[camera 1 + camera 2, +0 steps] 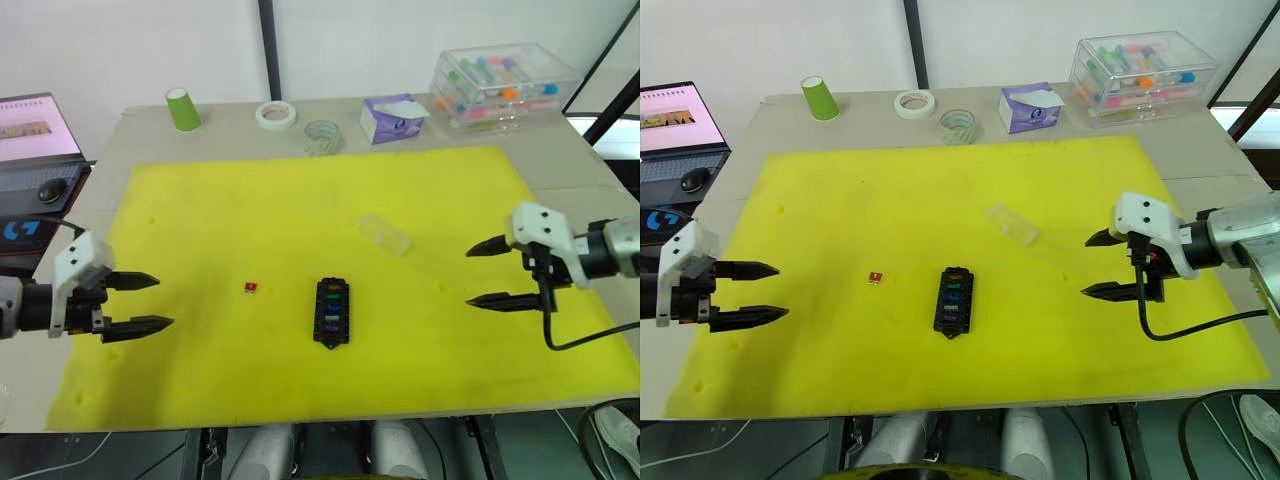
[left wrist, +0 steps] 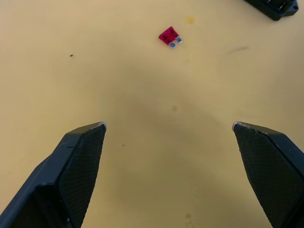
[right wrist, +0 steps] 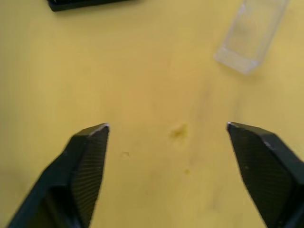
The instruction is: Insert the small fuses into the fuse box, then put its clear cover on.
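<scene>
lying near the middle of the yellow mat [image 1: 420,190], fuse box [image 1: 332,311], several coloured fuses already seated in its slots. resting just off its left side, loose on the mat, red fuse [image 1: 250,288]. beyond the box and toward the right, clear cover [image 1: 385,234], flat and well apart from it. hovering over the mat's left edge, left gripper [image 1: 140,302], fingers spread wide, holding nothing. hanging at the right, right gripper [image 1: 491,273], likewise parted and empty.
</scene>
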